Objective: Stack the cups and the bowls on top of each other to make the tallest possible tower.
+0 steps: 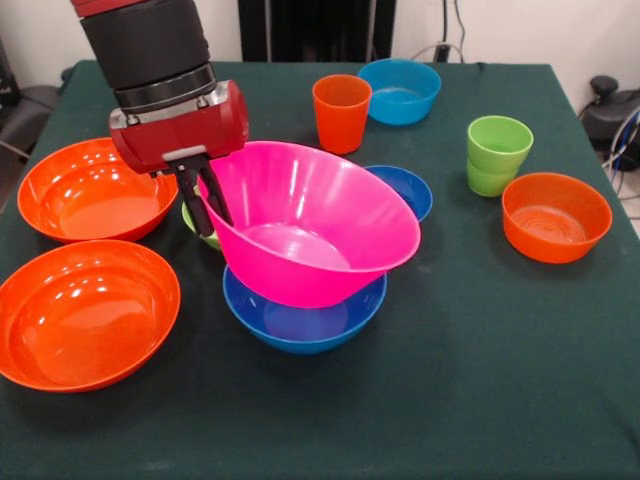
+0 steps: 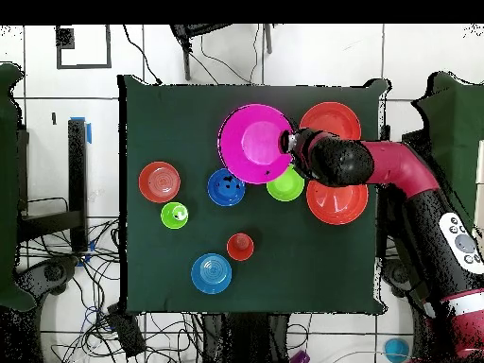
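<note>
- Front view: you see the red and black arm come down from top left; its gripper (image 1: 203, 200) has dark fingers pinching the left rim of the large pink bowl (image 1: 310, 235).
- Pink bowl is tilted, held side up, its base held above the large blue bowl (image 1: 303, 315) at table centre.
- Two large orange bowls sit separately at left: one further back (image 1: 95, 188), one nearer the camera (image 1: 85, 312).
- A small lime green bowl (image 1: 203, 232) peeks out behind the gripper, mostly hidden.
- A dark blue bowl (image 1: 405, 187) sits just behind the pink one.
- Toward the back: an orange cup (image 1: 341, 112), w/ a light blue bowl (image 1: 400, 90) beside it.
- At right: two lime green cups (image 1: 497, 155) nested together, and a small orange bowl (image 1: 556, 216) next to them.
- All on a dark green table (image 1: 480, 380).
- Overhead view: sides are swapped here. The arm enters from the right, its gripper (image 2: 286, 144) at the pink bowl's (image 2: 253, 144) right rim.
- Blue bowl isn't visible under the pink one.
- Lime bowl (image 2: 285, 185) lies just below the arm; large orange bowls flank the arm, above (image 2: 331, 119) and below (image 2: 337, 202).
</note>
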`<control>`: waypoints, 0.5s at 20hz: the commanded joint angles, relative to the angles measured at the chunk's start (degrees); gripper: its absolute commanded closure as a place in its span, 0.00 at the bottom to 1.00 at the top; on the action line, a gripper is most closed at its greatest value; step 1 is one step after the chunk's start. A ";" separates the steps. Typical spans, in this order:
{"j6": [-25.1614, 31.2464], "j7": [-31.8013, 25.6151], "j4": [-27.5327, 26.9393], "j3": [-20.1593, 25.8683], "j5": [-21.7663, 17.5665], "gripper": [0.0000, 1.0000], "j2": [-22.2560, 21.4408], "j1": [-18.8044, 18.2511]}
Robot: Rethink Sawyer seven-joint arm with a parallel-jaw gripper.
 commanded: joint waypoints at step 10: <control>6.88 -16.38 2.89 0.12 -0.71 0.00 0.54 1.24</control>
